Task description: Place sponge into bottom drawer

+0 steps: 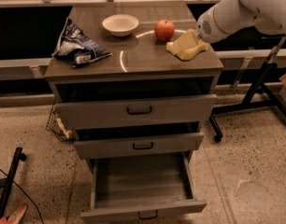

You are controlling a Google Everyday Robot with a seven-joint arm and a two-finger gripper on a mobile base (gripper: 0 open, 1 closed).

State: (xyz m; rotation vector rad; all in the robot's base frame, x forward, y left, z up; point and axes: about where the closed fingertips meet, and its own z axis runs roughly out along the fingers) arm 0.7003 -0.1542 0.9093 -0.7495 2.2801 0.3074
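The pale yellow sponge point(182, 48) is tilted at the right edge of the cabinet top, just right of the red apple point(165, 30). My gripper point(196, 37) comes in from the upper right on a white arm and is shut on the sponge's upper right end, holding it slightly raised. The bottom drawer point(110, 213) is pulled fully out below, its grey wood-grain inside showing and holding nothing. It lies well below and to the left of the gripper.
A white bowl point(120, 24) and a blue snack bag point(79, 46) sit on the cabinet top point(133, 59). The two upper drawers point(138, 110) stand partly pulled out. A black stand leg point(255, 85) is to the right, and a wire basket point(56, 122) to the left.
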